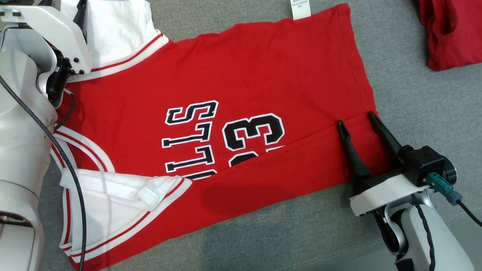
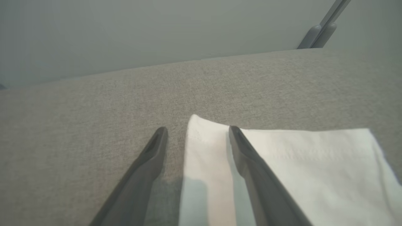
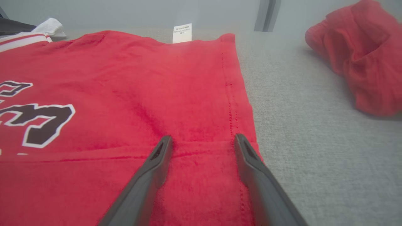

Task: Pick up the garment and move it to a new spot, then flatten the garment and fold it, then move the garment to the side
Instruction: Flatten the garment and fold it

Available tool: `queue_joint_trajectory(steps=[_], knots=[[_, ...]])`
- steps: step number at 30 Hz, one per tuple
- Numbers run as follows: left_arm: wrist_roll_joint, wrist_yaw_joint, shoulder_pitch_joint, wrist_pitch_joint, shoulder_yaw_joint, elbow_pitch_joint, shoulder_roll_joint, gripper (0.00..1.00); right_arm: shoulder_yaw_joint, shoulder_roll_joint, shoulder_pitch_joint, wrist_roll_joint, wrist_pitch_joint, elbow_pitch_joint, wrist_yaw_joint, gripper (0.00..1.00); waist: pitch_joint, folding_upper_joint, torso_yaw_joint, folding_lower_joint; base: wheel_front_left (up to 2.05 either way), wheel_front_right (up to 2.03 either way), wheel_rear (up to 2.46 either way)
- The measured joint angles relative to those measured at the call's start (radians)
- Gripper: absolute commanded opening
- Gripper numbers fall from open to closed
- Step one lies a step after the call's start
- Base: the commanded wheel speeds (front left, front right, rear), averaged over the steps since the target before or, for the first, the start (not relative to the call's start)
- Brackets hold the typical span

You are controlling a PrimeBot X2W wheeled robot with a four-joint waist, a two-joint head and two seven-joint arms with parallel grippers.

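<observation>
While the left pincer and right pincer stand spread, the jersey reads "LLS" and "3".

the shirt lies spread on the table. the right gripper is over the shirt's hem corner, both fingers above cloth. a fold edge runs crosswise just at the fingertips, the folded-over flap beneath the fingers. the printed number lies left of the left finger, and bare table lies right of the right finger. straight ahead, at the shirt's far edge, sits the label. ahead and far right lies a bunched garment, well apart from the shirt. the left gripper is over a sleeve: its corner lies between the fingers and spreads under and right of the right finger, and the left finger is over bare table.
</observation>
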Motion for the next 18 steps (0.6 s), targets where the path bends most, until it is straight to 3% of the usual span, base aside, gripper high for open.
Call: queue_joint_trajectory(steps=[3,5,6,7,8,9,18], knots=[[0.0,-0.001,-0.006,0.004,-0.002,0.021,0.004,1.0,0.0,0.0,0.0,0.0,0.0,0.0,0.0,1.0,0.003,0.0,-0.009,0.0,0.0,0.0,0.0],[0.0,-0.001,-0.016,0.003,-0.005,0.03,0.005,0.87,-0.002,0.0,0.001,-0.003,0.0,-0.001,0.0,1.0,0.006,0.0,-0.013,0.0,0.0,0.0,0.0],[0.0,-0.002,-0.022,0.003,-0.005,0.033,0.005,0.39,-0.002,0.001,0.001,-0.007,-0.002,-0.001,0.0,1.0,0.007,0.0,-0.014,0.0,0.0,0.0,0.0],[0.0,-0.007,-0.026,0.003,-0.008,0.036,0.005,0.18,-0.002,0.001,0.001,-0.007,-0.002,-0.001,0.0,1.0,0.008,0.0,-0.015,0.0,0.0,0.0,0.0],[0.0,-0.009,-0.028,0.003,-0.008,0.039,0.005,0.13,-0.002,0.001,0.001,-0.007,-0.002,-0.001,0.0,1.0,0.009,0.0,-0.016,0.0,0.0,0.0,0.0],[0.0,-0.01,-0.028,0.003,-0.009,0.044,0.005,0.0,-0.002,0.001,0.002,-0.007,-0.003,-0.001,0.0,1.0,0.009,0.0,-0.017,0.0,0.0,0.0,0.0],[-0.024,-0.038,-0.041,-0.019,0.0,0.057,-0.001,0.0,-0.029,0.001,-0.005,-0.009,-0.003,-0.029,0.0,1.0,0.017,0.0,-0.01,0.0,0.0,0.0,0.0]])
